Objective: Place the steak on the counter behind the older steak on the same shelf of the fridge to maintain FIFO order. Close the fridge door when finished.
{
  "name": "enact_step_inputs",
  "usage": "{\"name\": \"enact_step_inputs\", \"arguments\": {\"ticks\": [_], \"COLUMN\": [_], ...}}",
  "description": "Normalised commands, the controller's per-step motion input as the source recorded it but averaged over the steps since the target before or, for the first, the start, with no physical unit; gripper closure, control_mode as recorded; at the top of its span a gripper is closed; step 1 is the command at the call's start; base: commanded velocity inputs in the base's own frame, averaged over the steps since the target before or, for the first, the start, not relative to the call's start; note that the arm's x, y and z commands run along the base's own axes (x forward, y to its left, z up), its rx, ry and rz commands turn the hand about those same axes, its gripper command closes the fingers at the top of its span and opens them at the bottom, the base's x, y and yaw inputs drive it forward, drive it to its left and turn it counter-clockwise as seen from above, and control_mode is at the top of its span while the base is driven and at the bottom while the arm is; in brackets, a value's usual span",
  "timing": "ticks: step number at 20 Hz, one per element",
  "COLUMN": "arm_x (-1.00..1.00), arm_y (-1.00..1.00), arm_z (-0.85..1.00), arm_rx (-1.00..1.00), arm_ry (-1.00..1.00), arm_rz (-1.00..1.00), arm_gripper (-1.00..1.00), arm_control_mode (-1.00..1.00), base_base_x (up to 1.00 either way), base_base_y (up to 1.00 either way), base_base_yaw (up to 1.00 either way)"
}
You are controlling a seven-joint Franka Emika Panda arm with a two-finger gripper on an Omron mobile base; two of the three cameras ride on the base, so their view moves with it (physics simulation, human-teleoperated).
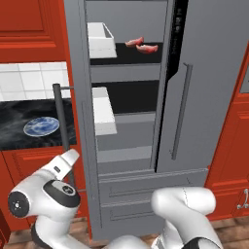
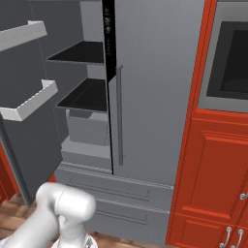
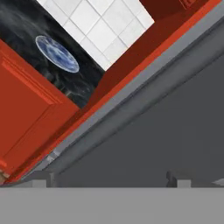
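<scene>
A: Where did the two steaks (image 1: 141,45) lie?

B: Both lay side by side on the upper shelf (image 1: 127,54) of the open fridge (image 1: 204,97); which was newer could not be told.

A: And the fingers (image 3: 109,178)?

B: Spread wide, holding nothing, facing the grey door (image 3: 148,144).

A: The risk?

B: Probably a swing clipping the door handle (image 1: 61,121).

A: The setting?

B: A black marble tabletop (image 1: 14,124) bore a blue plate (image 1: 41,126), below white tiles (image 1: 29,80) and red cabinets (image 1: 29,24).
</scene>
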Motion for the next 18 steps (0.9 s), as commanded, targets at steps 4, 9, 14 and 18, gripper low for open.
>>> {"name": "enact_step_inputs", "arguments": {"ticks": [4,9,14,18], "arm_x": [0.90,0.83,0.34,0.16], "arm_y": [0.26,0.36,0.01,-0.60], "arm_z": [-0.44,-0.45,-0.22,-0.05], "arm_rx": [0.00,0.00,0.00,0.03], "arm_ry": [-0.10,-0.07,-0.07,-0.11], "arm_rz": [-0.11,-0.09,-0.13,-0.11], "arm_gripper": [-1.00,-1.00,-1.00,-1.00], "arm_control_mode": [-1.00,-1.00,-1.00,-1.00], "base_base_x": [0.00,0.00,0.00,0.00], "base_base_y": [0.00,0.00,0.00,0.00], "base_base_yaw": [0.00,0.00,0.00,0.00]}}
